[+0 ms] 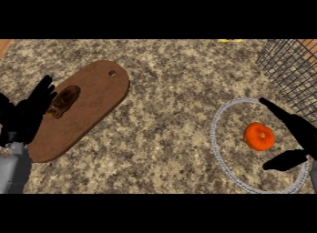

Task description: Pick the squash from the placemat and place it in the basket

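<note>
An orange squash lies near the middle of a round, pale-rimmed placemat at the right of the counter. My right hand hovers at the placemat's right side, open, fingers stretched toward the upper left and thumb pointing left below the squash; it is close beside the squash but not closed on it. The black wire basket stands at the upper right corner. My left hand rests open at the left edge, fingers up.
A brown oval wooden cutting board with a hole near its top lies at the left. A small dark brown item sits on it, partly behind my left hand. A yellow object peeks in at the top edge.
</note>
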Available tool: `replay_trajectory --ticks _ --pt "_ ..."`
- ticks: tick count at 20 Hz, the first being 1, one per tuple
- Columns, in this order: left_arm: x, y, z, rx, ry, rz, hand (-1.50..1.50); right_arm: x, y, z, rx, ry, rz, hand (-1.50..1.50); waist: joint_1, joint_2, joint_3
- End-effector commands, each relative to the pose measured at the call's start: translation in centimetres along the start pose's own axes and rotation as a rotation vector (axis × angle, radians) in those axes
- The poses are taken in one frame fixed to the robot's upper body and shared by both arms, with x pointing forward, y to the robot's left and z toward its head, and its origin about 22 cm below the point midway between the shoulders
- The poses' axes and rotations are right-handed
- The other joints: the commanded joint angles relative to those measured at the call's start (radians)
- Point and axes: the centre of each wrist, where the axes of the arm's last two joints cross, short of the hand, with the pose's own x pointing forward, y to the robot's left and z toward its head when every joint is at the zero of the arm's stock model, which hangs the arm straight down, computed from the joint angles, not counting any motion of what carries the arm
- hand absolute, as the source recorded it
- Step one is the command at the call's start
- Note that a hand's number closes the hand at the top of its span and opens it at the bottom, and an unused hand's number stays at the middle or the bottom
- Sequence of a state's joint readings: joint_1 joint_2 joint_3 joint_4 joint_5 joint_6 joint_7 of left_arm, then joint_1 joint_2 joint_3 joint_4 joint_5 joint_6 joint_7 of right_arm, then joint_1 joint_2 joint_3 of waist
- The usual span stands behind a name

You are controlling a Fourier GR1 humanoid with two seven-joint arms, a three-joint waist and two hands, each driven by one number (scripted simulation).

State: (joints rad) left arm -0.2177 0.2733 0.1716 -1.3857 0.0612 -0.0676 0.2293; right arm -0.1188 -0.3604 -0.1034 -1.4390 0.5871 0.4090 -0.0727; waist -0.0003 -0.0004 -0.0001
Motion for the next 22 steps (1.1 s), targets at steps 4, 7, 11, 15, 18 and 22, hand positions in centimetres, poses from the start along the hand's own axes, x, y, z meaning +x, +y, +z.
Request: replay_trajectory --ticks 4,7,11,15,18,22 --pt "1.0 -1.4 -0.9 -0.015 -0.002 -0.011 0.00 -3.1 1.8 0.8 0.006 0.039 0.059 -1.50 -0.001 0.001 0.000" --pt "-0.5 -0.7 -1.2 0.010 0.007 0.011 0.00 -1.7 2.6 -0.7 0.011 0.031 0.085 -1.50 -0.001 0.001 0.000" --pt "-0.6 -1.0 -0.2 0.002 -0.002 -0.006 0.00 -1.4 2.4 -1.6 0.075 0.018 0.195 1.50 0.002 0.001 0.000" --pt "0.6 -1.3 -1.0 0.005 -0.010 0.001 0.00 0.0 2.6 -1.8 0.059 0.001 0.174 1.50 -0.001 0.000 0.000" --pt "-1.5 -1.0 0.3 0.000 0.005 0.000 0.00 0.3 4.7 -2.0 0.087 -0.012 0.195 1.50 0.001 0.000 0.000" --pt "0.2 -1.9 -0.7 -0.057 -0.022 0.002 0.00 7.5 5.5 -8.9 -0.130 0.280 0.069 1.50 0.057 0.017 -0.002"
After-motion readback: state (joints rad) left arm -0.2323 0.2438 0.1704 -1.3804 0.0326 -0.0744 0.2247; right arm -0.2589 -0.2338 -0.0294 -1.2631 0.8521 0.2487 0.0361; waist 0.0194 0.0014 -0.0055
